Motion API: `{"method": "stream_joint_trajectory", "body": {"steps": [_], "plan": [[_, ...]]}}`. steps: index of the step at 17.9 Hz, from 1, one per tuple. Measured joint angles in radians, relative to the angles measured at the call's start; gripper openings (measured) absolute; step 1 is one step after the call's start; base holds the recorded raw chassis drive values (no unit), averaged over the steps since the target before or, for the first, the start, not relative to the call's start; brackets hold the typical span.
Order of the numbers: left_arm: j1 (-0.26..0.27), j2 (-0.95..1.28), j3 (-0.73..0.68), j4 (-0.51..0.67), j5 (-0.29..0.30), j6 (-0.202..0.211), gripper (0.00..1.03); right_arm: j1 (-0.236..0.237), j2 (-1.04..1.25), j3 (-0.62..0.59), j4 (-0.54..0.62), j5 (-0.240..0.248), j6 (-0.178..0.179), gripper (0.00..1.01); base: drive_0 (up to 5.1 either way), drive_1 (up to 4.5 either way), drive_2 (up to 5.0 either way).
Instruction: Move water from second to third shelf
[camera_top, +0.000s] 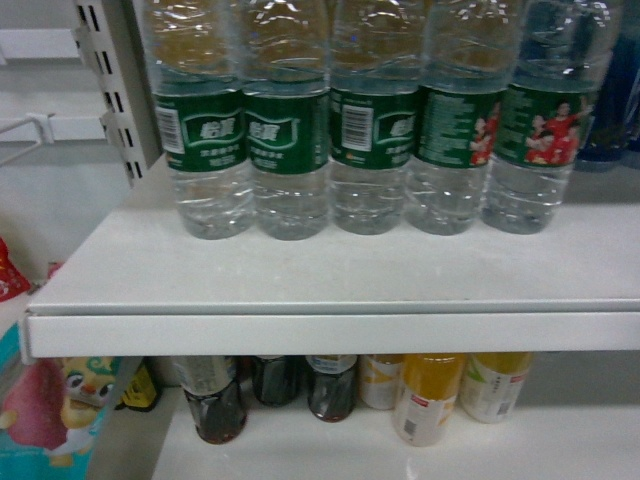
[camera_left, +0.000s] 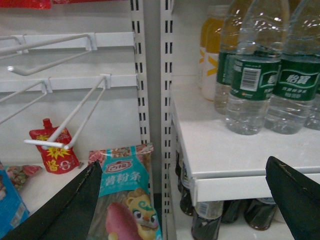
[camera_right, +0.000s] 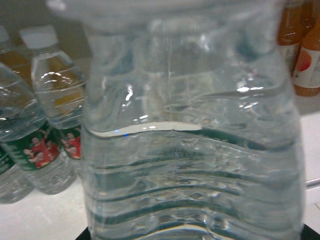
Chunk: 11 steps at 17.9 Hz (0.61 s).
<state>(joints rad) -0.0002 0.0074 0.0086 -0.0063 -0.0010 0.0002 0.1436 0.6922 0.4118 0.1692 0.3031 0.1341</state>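
Several water bottles (camera_top: 290, 130) with dark green labels stand in a row on a white shelf (camera_top: 330, 335); no gripper shows in the head view. One clear ribbed water bottle (camera_right: 190, 150) fills the right wrist view. It sits between the jaws of my right gripper (camera_right: 195, 234), whose black tips barely show at the bottom corners, pressed against its sides. More water bottles (camera_right: 50, 125) stand behind it on the left. My left gripper (camera_left: 185, 165) hangs open and empty in front of the shelf's left end, below the water bottles (camera_left: 252, 80).
Dark drink bottles (camera_top: 215, 400) and orange ones (camera_top: 430, 395) stand on the shelf below. Left of the shelf upright (camera_left: 142, 75) are white wire hooks (camera_left: 75, 115), a red pouch (camera_left: 52, 152) and a teal snack bag (camera_left: 127, 195). Orange juice bottles (camera_right: 305, 60) stand to the held bottle's right.
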Motion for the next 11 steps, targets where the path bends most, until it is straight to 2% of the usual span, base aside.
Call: {"method": "stream_joint_trajectory", "body": {"steps": [6, 10, 11], "plan": [[0.000, 0.000, 0.000, 0.002, 0.000, 0.000, 0.98, 0.000, 0.000, 0.000, -0.005, 0.000, 0.000, 0.43, -4.7, 2.32, 2.3], [0.000, 0.000, 0.000, 0.000, -0.005, 0.000, 0.98, 0.003, 0.001, 0.000, 0.002, -0.016, 0.001, 0.43, -3.8, 1.90, 1.9], [0.000, 0.000, 0.000, 0.001, -0.004, 0.000, 0.98, 0.007, -0.001, 0.000, 0.005, -0.020, 0.003, 0.43, 0.0, 0.00, 0.0]]}}
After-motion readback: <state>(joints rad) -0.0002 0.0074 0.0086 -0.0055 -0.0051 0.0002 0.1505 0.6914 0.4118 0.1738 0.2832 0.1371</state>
